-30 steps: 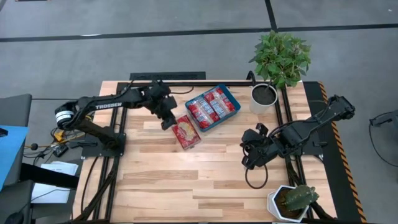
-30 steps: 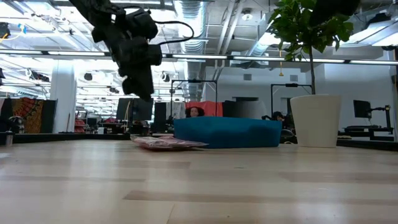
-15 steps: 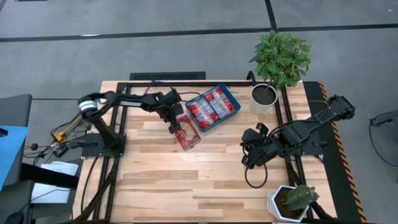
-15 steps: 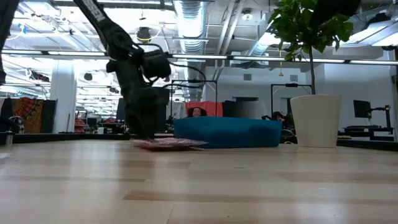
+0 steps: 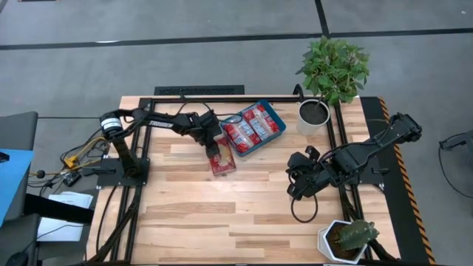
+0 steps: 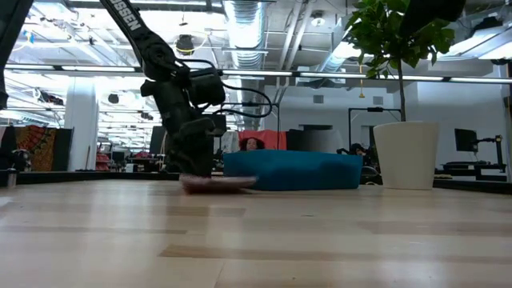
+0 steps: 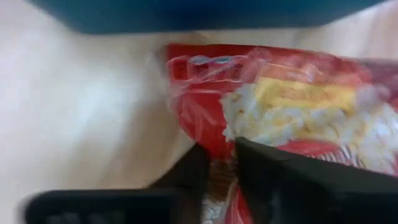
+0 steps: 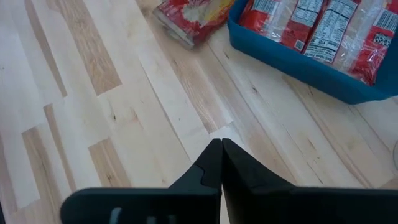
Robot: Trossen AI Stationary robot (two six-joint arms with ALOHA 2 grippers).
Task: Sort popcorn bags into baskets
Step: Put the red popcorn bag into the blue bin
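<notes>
A cactus pot point(image 5: 346, 238) stands at the bench's point(image 5: 185, 214) near right corner. Beyond it, right of mid-bench, the right gripper point(image 5: 298, 186) hangs over bare wood with its fingers point(image 8: 214, 163) pressed together and nothing between them.

Farther in, left of centre, a red bag point(image 5: 221, 158) with a cream-yellow picture lies flat on the wood just beside the near left side of the tray point(image 5: 278, 118). The left gripper point(image 5: 214, 142) is down on the end of that bag nearest the tray; in the left wrist view its fingers point(image 7: 273, 171) are nearly together with the bag's point(image 7: 292, 106) red edge pinched between them. In the low view the gripper point(image 6: 196, 168) stands right over the bag point(image 6: 218, 183) at bench level.

The teal tray sits toward the far edge, tilted to it, with several bags point(image 5: 250, 125) lying side by side inside. To its right a white pot point(image 5: 312, 116) holds a leafy plant point(image 5: 334, 66) at the far right corner.
</notes>
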